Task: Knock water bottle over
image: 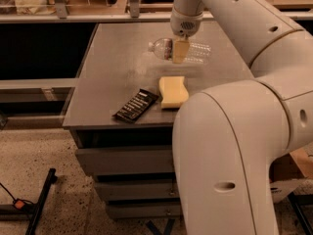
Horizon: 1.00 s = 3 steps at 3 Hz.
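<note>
The water bottle (198, 52) is clear and ribbed, and is held on its side just above the grey table (107, 82) toward the back. Its white cap (152, 46) points left. My gripper (180, 52) hangs from the white arm, which comes in from the upper right. It is right at the bottle's middle and covers part of it. It holds the bottle.
A yellow sponge (173, 91) lies in front of the bottle, and a black snack bag (136, 105) lies near the table's front edge. Drawers sit under the table top. The arm's large white body (225, 160) fills the lower right. A shelf rail runs behind the table.
</note>
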Available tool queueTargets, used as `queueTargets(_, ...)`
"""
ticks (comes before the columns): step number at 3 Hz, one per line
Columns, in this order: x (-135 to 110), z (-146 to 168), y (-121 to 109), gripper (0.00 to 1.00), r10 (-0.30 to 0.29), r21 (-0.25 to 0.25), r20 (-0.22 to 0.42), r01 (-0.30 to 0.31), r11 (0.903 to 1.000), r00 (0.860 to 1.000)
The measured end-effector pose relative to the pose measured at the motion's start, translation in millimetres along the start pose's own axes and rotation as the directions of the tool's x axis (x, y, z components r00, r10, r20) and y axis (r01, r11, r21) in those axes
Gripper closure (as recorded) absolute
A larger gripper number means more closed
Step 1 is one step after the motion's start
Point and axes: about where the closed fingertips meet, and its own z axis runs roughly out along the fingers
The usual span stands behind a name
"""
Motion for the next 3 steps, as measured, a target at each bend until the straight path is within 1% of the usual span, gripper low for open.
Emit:
queueTargets(1, -1.7, 3.7, -3.0, 0.13, -0.001, 0.007, 0.004, 0.001, 1.0000, 1.000)
queueTargets(2, -3.2, 7.1, -5.3, 0.00, -0.001, 0.012, 0.007, 0.001, 0.9999, 1.000)
queueTargets(3, -3.3, 7.2, -5.4, 0.00, -0.001, 0.012, 0.007, 0.001, 0.9999, 1.000)
